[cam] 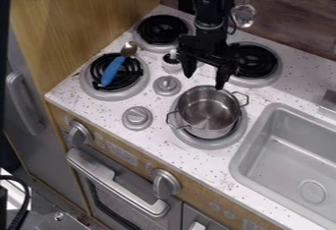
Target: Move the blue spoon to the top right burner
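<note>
Holding the tool (pixel 205 80) above the middle of the table (pixel 157 140), between the left and right burners, with fingers spread wide, pointing down and gripping nothing. Probably posed so as to leave room for closing on a handle once lowered.

Left of the tool, find the blue spoon (pixel 113 71), lying slantwise across the near-left burner (pixel 117 95). Propped on the dark coils by the blue handle, with the metal bowl pointing away from the camera, over the burner's far rim. Likely easier to pinch across the handle than by the rounded bowl.

Just right of the tool and a little behind, note the top right burner (pixel 259 59), with bare coils ready to take the spoon. Directly below and nearer the camera, see the metal pot (pixel 210 111), standing upright on the near-right burner (pixel 209 144) with both side handles sticking out. Best cleared with some height, for fear of snagging a handle or the rim.

Judged at the very start of the task: nothing picked up, nothing delivered. Next, swing left, line up across the handle, lower gently and squeeze, taking care not to catch a coil or roll the spoon off.
</note>
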`<state>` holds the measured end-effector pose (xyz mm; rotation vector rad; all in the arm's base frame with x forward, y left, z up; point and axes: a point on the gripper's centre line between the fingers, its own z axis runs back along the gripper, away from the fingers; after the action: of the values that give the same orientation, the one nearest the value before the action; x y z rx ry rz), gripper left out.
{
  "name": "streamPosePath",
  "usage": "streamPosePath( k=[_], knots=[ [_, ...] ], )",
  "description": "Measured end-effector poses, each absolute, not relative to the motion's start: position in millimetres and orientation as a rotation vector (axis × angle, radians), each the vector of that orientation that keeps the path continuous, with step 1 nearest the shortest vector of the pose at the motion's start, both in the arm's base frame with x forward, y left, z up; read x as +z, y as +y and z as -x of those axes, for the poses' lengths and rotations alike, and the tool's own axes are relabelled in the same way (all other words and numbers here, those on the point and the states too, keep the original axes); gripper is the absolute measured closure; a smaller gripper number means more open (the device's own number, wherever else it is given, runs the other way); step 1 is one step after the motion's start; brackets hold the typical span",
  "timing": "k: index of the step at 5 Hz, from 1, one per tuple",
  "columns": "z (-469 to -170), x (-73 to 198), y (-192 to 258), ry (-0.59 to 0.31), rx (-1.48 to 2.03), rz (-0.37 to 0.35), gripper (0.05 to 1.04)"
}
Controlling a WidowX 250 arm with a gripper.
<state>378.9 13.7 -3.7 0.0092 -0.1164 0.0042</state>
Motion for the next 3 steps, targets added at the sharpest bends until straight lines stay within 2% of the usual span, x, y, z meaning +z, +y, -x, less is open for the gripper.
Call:
streamPosePath(
  k=[1, 2, 3],
  knots=[
    [-371, -20, 13, -0.066, 0.005, -0.006, 0.085],
    [-391, -12, 40, -0.092, 0.187, 0.01, 0.085],
    [-405, 6, 102, -0.17, 0.367, 0.03, 0.085]
  ],
)
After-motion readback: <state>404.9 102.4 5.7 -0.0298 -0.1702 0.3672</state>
